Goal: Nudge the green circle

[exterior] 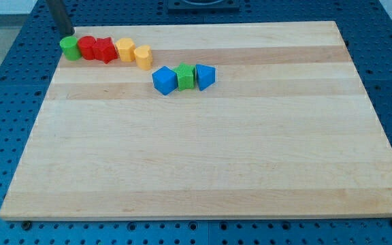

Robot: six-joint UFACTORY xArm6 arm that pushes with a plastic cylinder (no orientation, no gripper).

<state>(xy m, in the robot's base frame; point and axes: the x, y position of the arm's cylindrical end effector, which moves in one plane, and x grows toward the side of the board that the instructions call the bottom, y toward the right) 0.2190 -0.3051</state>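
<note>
Eight coloured blocks sit on the wooden tabletop (203, 163), and the green circle (69, 47), the task's target, stands at the far-left end of a row near the view's top-left corner. To its right run a red cylinder (87, 47), a red star-like block (104, 50), then two yellow blocks (125, 49) (143, 56); further right cluster a blue block (164, 80), a green star (185, 76) and another blue block (205, 76). My tip (67, 33) hovers just above the green circle, seemingly at its top edge; contact cannot be confirmed. No claw exists, only the rod, holding nothing. Judging by this, the nudge looks imminent or barely begun.
</note>
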